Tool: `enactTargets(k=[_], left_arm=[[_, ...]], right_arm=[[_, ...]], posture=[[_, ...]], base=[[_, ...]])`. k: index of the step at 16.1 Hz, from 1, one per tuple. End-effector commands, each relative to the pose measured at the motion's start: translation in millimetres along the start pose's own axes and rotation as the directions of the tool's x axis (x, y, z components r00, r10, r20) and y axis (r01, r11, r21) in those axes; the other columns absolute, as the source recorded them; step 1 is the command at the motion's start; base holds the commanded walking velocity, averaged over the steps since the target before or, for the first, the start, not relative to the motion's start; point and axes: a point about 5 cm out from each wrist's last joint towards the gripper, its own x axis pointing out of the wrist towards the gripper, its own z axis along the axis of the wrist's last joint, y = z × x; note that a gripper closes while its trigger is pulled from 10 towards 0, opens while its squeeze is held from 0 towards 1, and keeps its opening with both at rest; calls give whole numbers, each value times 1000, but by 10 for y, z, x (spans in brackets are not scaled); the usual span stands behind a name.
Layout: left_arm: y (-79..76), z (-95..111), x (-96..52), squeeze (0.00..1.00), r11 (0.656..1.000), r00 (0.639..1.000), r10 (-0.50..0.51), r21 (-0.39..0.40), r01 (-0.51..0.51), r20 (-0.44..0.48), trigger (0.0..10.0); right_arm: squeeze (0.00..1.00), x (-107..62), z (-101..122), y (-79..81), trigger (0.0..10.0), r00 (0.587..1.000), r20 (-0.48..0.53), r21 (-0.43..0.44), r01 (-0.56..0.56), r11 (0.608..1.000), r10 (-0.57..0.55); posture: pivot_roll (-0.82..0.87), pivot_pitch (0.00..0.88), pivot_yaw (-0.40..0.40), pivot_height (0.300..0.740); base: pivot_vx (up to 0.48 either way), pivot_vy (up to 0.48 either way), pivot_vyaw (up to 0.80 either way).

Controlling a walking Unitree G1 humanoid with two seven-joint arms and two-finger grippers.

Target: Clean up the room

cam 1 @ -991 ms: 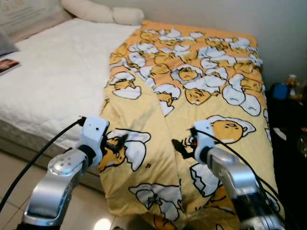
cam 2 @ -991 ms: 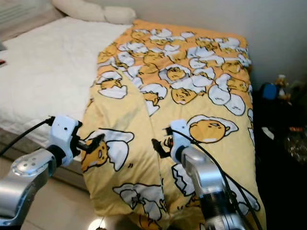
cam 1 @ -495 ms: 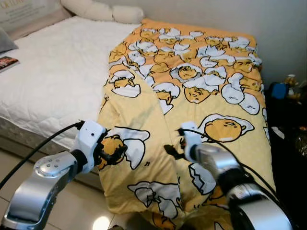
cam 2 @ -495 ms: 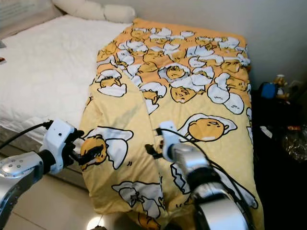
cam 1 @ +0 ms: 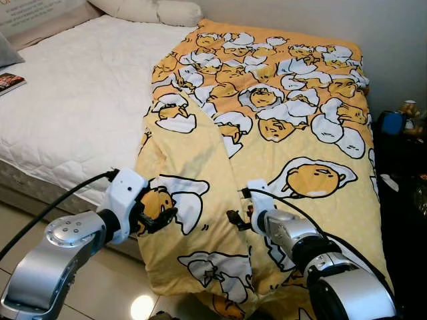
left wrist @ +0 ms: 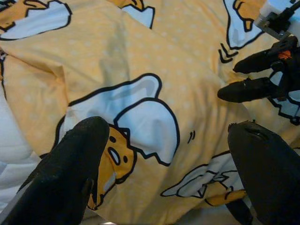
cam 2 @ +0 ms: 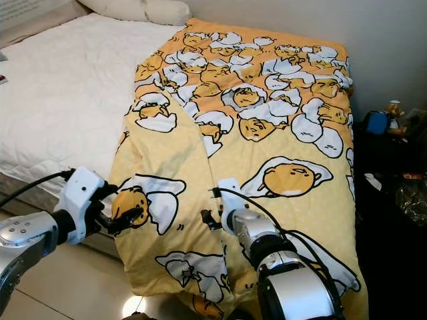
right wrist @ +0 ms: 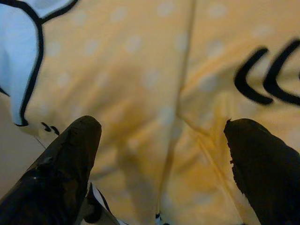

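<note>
Scene: I stand at the foot of the bed (cam 1: 67, 113), both arms out over the yellow egg-print blanket (cam 1: 267, 113) covering the right half of the frame.
Left pincer (cam 1: 160, 215): lower left of centre, fingers spread wide at the blanket's hanging edge, gripping nothing.
Right pincer (cam 1: 235, 219): lower centre, fingers apart over a crease in the cloth, nothing between them.
Change: a second ago my right pincer sat higher and further right; it has since drawn down and in toward the left one, while the whole view has tipped slightly.
Meaning: I judge both pincers are lining up on the lower hem to take hold and straighten the blanket; no grasp is made yet.
Blanket: spread from the pillows (cam 1: 150, 10) down, its end draping off the bed toward the tiled floor (cam 1: 120, 293).
Containers: none I can make out; dark clutter at right edge is unclear.
</note>
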Motion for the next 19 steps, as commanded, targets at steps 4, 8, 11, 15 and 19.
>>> enactTargets(k=[4, 8, 11, 15, 19], left_arm=[[-70, 35, -61, 835, 1000, 1000, -20, 12, 20, 0, 10000], [-114, -15, -109, 839, 999, 999, -38, 14, 38, -27, 10000], [-131, -36, -129, 835, 999, 998, -41, 13, 42, -42, 10000], [-105, -33, -134, 835, 999, 999, -32, 17, 32, -43, 10000], [-99, -33, -134, 835, 999, 999, -30, 21, 31, -44, 10000]], right_arm=[[0, 17, 45, 113, 10000, 992, 50, 112, -118, 987, 113], [0, 34, 72, 230, 10000, 980, 71, 140, -193, 971, 185], [0, 51, 71, 337, 10000, 973, 68, 140, -230, 963, 222], [0, 53, 146, 493, 3608, 944, 112, 190, -327, 926, 310], [0, 49, 155, 489, 0, 940, 122, 195, -338, 921, 320]], posture=[[-3, 89, 0, 740], [6, 134, -16, 740], [12, 140, -19, 740], [7, 124, -17, 740], [6, 121, -17, 740]], base=[[0, 0, 0], [0, 0, 0], [0, 0, 0], [0, 0, 0], [0, 0, 0]])
